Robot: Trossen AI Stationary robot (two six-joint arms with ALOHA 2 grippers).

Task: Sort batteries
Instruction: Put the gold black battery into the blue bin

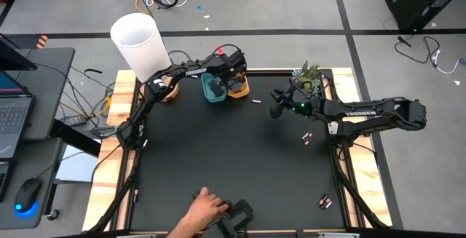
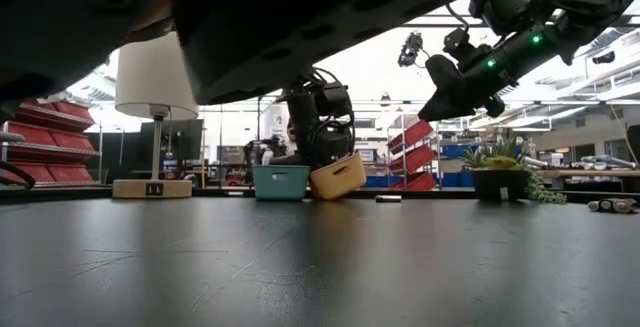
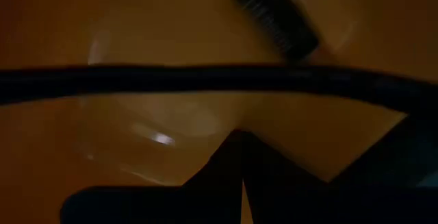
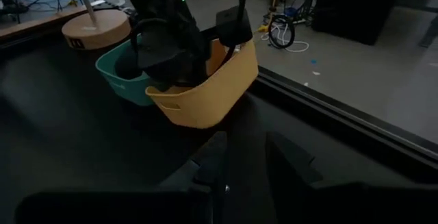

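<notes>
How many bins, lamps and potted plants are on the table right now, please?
Bins: 2, a teal bin and a yellow bin
Lamps: 1, lamp
Potted plants: 1, plant
Total: 4

Left gripper hidden inside yellow bin.

Desk matte black, pale wood border. Teal bin beside yellow-orange bin; inside yellow bin glows amber, dark black battery beyond left arm's closed jaws. Lamp white shade, tan round base. Loose batteries black with reddish ends. Arms dark, green lights on right arm. Plant green.
</notes>
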